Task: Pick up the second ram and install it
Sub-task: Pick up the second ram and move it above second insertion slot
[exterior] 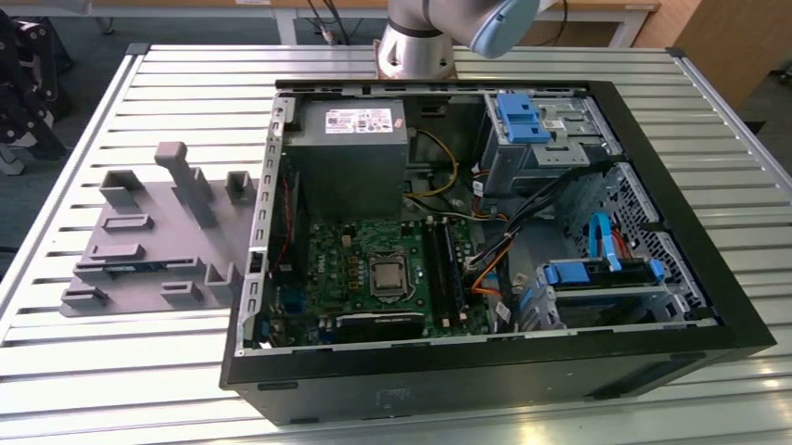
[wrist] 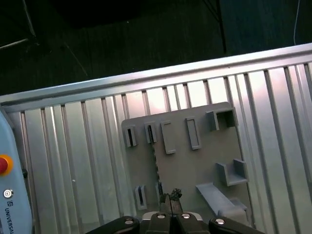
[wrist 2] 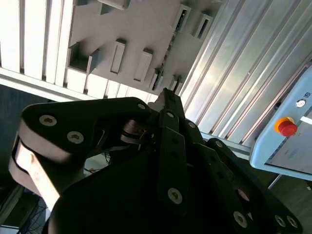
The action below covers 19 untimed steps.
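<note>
The gripper [wrist: 169, 199] hangs clenched on nothing above the gray fixture [exterior: 148, 243] (at the exterior view's left, beside the open computer case [exterior: 495, 371]); the second ram [wrist: 156, 163] sits edge-up in that fixture.

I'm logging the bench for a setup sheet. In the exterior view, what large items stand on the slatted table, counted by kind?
PC case: 1
Gray fixture: 1
Arm: 1
Total: 3
</note>
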Tool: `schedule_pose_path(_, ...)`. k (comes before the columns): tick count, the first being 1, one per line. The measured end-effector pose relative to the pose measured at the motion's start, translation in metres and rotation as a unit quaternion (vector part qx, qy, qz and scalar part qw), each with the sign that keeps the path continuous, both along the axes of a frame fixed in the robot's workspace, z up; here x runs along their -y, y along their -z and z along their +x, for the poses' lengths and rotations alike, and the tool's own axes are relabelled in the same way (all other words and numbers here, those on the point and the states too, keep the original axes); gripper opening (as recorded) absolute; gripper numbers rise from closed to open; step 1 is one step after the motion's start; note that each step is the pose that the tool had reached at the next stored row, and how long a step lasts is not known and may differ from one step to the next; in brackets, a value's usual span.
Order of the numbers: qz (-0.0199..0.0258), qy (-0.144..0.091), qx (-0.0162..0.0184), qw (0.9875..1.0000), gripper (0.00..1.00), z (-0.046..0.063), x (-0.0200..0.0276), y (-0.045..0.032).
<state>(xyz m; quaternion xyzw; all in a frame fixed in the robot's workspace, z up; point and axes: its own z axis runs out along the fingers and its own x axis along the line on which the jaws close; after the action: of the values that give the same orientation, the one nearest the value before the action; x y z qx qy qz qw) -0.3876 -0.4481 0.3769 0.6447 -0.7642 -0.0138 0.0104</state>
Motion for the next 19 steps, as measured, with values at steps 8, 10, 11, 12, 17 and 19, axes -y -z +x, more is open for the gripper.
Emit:
schedule_pose_path(8,0.0042,-0.059,0.0004,0.9983,0.11,0.0000,0.0001,0.0050)
schedule_pose_path(10,0.0163,-0.062,0.0012,0.9979,0.11,0.0000,0.0000,0.0055)
schedule_pose_path(11,0.0252,-0.063,0.0018,0.9977,0.11,0.0000,0.0001,0.0057)
schedule_pose_path(12,0.0305,-0.063,0.0021,0.9975,0.11,0.0000,0.0002,0.0060)
schedule_pose_path(17,0.0323,-0.063,-0.0095,0.9975,0.11,0.0001,0.0002,0.0078)
schedule_pose_path(19,0.0326,-0.062,-0.0159,0.9974,0.11,-0.0001,0.0001,0.0089)
